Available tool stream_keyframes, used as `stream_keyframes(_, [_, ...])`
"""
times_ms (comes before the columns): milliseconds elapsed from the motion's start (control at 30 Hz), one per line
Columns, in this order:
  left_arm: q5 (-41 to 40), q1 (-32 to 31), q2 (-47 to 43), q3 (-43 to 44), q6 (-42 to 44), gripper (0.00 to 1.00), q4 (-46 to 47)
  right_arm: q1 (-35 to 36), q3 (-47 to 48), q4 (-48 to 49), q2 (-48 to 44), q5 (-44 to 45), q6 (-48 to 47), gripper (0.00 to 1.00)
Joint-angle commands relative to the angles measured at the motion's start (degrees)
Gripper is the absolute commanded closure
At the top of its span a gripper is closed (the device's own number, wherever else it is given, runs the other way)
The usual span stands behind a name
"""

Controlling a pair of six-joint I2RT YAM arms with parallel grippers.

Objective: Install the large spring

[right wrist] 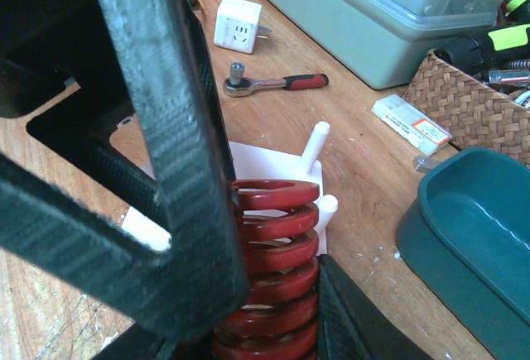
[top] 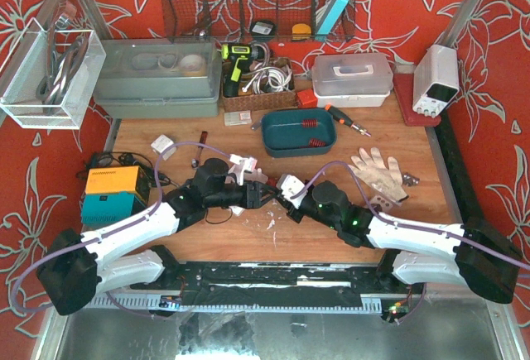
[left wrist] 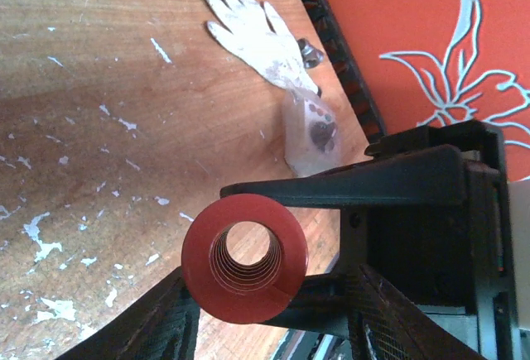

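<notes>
The large red coil spring (right wrist: 277,269) is clamped between the black fingers of my right gripper (right wrist: 277,244), its free end pointing away from the wrist. Just beyond that end is a white fixture plate (right wrist: 273,161) with white pegs (right wrist: 315,141). In the left wrist view I see the spring (left wrist: 244,256) end-on, gripped by the right gripper's fingers (left wrist: 348,186). My left gripper (left wrist: 265,314) has its jaws apart on either side of the spring's end and holds nothing. In the top view both grippers (top: 252,190) (top: 277,197) meet nose to nose at the table's middle.
A teal tray (top: 298,131) lies behind the grippers, white gloves (top: 377,170) to the right, an orange-and-teal box (top: 112,193) to the left. A ratchet wrench (right wrist: 277,84) and a white plug adapter (right wrist: 236,23) lie beyond the fixture. Bins and a wicker basket (top: 261,95) line the back.
</notes>
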Motion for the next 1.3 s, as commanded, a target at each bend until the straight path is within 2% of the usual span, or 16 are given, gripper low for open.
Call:
stream_keyframes(0, [1.6, -1.2, 1.0, 1.2, -0.5, 0.5, 3.1, 0.6, -0.1, 3.1, -1.0, 0.5, -1.0, 1.0])
stream_keyframes(367, [0.1, -1.3, 0.8, 0.5, -1.7, 0.62, 5.4, 1.1, 0.5, 2.5, -0.1, -1.0, -1.5, 1.0])
stream_keyframes(433, [-0.5, -1.3, 0.8, 0.7, -1.8, 0.6, 5.4, 1.2, 0.5, 2.2, -0.2, -1.3, -1.7, 1.0])
stream_keyframes(500, [-1.1, -1.3, 1.0, 0.8, -1.8, 0.53, 5.1, 1.3, 0.5, 2.2, -0.4, -1.2, -1.8, 1.0])
stream_keyframes(667, [-3.0, -1.3, 0.9, 0.6, -2.1, 0.5, 5.2, 1.4, 0.3, 2.2, -0.8, -1.2, -2.0, 1.0])
stream_keyframes(833, [-2.9, -1.3, 0.8, 0.4, -1.9, 0.59, 5.2, 1.5, 0.2, 2.2, -0.9, -0.5, -2.0, 1.0])
stream_keyframes(933, [-2.0, -1.3, 0.4, -0.2, -1.9, 0.7, 5.4, 1.6, 0.4, 2.0, -0.7, -0.2, -2.0, 1.0])
stream_keyframes(1000, [-2.4, -1.3, -0.1, -0.3, -1.6, 0.8, 4.5, 1.6, 0.8, 1.3, -0.7, 0.3, -1.6, 0.99])
stream_keyframes(1067, [-4.3, -1.3, -1.3, 0.0, -0.5, 0.9, 2.4, 1.6, 2.1, -0.8, -0.7, 1.6, -0.9, 0.85])
stream_keyframes(1133, [-8.8, -1.3, -2.5, 1.4, 1.7, 0.97, -2.7, 1.5, 4.1, -5.2, -0.7, 3.4, 0.3, 0.64])
stream_keyframes(1167, [-11.6, -1.3, -4.1, 2.5, 3.0, 0.99, -5.9, 1.5, 4.9, -6.7, -0.6, 4.6, 1.1, 0.57])
stream_keyframes(1267, [-21.5, -1.3, -7.1, 4.9, 6.9, 1.0, -15.3, 1.3, 5.3, -8.2, -2.6, 7.0, 7.7, 0.22])
